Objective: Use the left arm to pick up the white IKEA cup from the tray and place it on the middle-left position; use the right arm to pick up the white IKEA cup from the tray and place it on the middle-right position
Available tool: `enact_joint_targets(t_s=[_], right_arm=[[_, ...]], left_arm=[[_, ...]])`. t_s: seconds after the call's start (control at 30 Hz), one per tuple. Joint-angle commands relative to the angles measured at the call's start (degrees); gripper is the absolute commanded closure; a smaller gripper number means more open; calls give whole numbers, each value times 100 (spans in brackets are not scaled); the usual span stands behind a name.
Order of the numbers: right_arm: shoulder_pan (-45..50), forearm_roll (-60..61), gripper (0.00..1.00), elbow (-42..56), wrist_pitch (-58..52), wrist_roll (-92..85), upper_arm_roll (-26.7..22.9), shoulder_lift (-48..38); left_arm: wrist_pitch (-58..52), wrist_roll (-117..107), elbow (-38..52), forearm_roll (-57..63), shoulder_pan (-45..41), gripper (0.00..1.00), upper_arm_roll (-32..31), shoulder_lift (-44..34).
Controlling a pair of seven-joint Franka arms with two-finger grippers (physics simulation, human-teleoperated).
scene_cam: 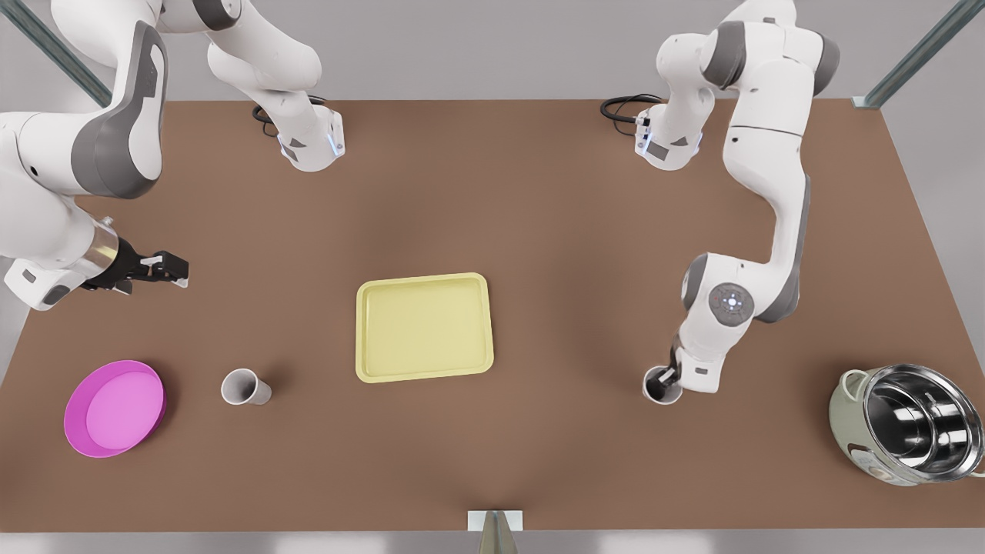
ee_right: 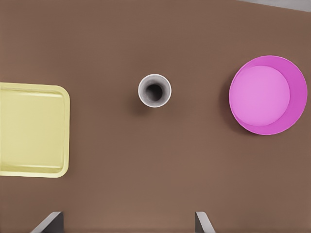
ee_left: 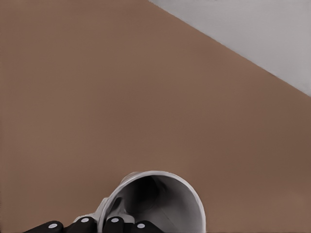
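The pale-yellow tray (scene_cam: 360,331) lies flat at the table's middle with nothing on it; its end is also in the right wrist view (ee_right: 65,131). One white cup (scene_cam: 245,386) (ee_right: 154,91) stands upright on bare tabletop toward the front view's left, between the tray and a magenta dish. My right gripper (scene_cam: 165,269) (ee_right: 126,224) hangs open well above and behind that cup, apart from it. A second white cup (scene_cam: 660,387) (ee_left: 155,201) is held above the tabletop toward the front view's right. My left gripper (scene_cam: 671,375) (ee_left: 97,225) is shut on its rim.
A round magenta dish (scene_cam: 115,408) (ee_right: 267,94) rests near the front view's left corner. A steel pot (scene_cam: 908,423) stands at the front view's far right. Both arm bases are at the table's back edge. Brown tabletop lies between the tray and each cup.
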Motion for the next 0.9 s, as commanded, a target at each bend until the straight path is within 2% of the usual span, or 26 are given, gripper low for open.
enact_joint_targets(t_s=[0.0,0.07,0.47,0.5,0.57,0.83,0.87], right_arm=[[0,3,0,3,-3,5,1,-7],[0,3,0,3,-3,5,1,-7],[9,21,0,3,6,-13,28,116],[18,21,0,3,-3,-4,28,108],[9,21,0,3,-3,-4,28,108],[9,12,0,47,-3,5,19,90],[9,12,0,47,-11,5,19,90]], left_arm=[[489,3392,24,72,63,84,60,58],[911,3401,24,81,107,83,139,252],[1140,3339,120,2,134,81,139,665],[1140,3330,120,-7,134,78,139,665],[1298,3339,112,11,116,0,139,682],[1228,3383,173,46,143,0,148,647],[693,3392,287,64,125,0,148,507]])
